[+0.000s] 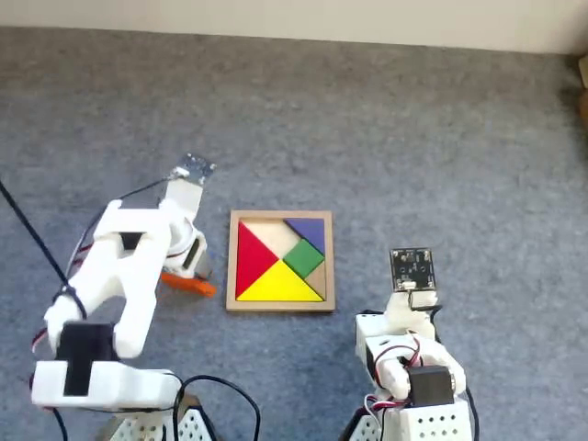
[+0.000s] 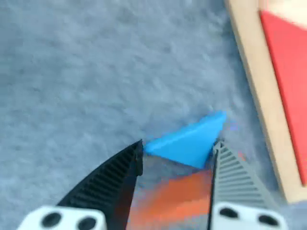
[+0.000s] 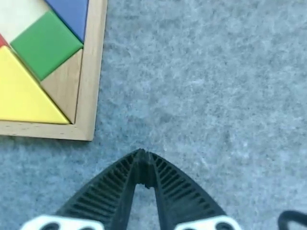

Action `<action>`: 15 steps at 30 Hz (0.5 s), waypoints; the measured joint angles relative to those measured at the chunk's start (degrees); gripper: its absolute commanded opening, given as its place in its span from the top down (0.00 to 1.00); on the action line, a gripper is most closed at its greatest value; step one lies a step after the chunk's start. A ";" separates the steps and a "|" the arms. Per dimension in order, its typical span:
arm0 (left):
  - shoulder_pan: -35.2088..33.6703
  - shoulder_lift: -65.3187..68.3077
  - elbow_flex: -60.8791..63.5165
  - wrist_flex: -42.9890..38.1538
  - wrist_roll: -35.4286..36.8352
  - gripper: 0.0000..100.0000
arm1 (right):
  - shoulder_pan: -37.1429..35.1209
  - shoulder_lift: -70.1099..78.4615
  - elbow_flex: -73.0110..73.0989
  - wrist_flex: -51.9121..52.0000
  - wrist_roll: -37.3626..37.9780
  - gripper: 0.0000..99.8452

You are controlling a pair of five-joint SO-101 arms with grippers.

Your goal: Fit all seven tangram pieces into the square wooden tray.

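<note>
The square wooden tray lies mid-table holding a red triangle, a yellow triangle, a green square and a blue-violet triangle. Bare wood shows in its far-left part and by its right wall. Left of the tray, my left gripper is part open, with a small light-blue triangle between the fingertips. Below it, an orange piece lies on the carpet. My right gripper is shut and holds nothing, over carpet near the tray's front right corner.
Grey carpet covers the table. The left arm leans over the strip left of the tray. The right arm is folded at the front right. Open carpet stretches behind the tray and to its right.
</note>
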 measured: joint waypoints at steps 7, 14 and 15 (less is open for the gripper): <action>-4.22 5.01 -8.79 0.00 0.26 0.84 | 0.00 0.00 0.00 0.00 0.00 0.99; -4.40 5.01 -17.67 8.62 3.78 0.78 | 0.00 0.00 0.00 0.00 0.00 0.99; -4.57 5.01 -18.90 10.02 3.78 0.78 | 0.00 0.00 0.00 0.00 0.00 0.99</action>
